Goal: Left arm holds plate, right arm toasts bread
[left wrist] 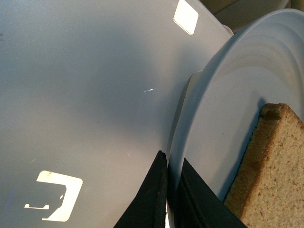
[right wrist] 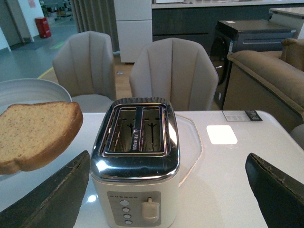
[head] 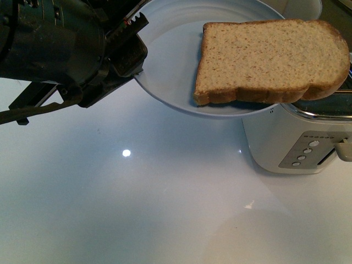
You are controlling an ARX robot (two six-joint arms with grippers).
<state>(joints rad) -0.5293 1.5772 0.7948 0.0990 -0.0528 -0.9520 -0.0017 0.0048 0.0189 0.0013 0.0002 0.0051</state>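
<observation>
My left gripper [head: 135, 47] is shut on the rim of the pale blue-white plate [head: 170, 49] and holds it above the table; in the left wrist view the black jaws [left wrist: 168, 190] pinch the plate's edge [left wrist: 223, 104]. The bread slice [head: 269, 60] lies on the plate, overhanging its right rim above the toaster [head: 308, 143]. It also shows in the left wrist view [left wrist: 275, 175] and the right wrist view [right wrist: 35, 133]. My right gripper [right wrist: 168, 190] is open and empty, its fingers wide apart either side of the toaster [right wrist: 135, 166].
The white and chrome toaster has two empty slots [right wrist: 137, 129], a lever [right wrist: 149, 209] and several buttons on its front. It stands on a glossy white table [head: 137, 209]. Beige chairs [right wrist: 173, 71] and a sofa [right wrist: 266, 71] stand beyond the table.
</observation>
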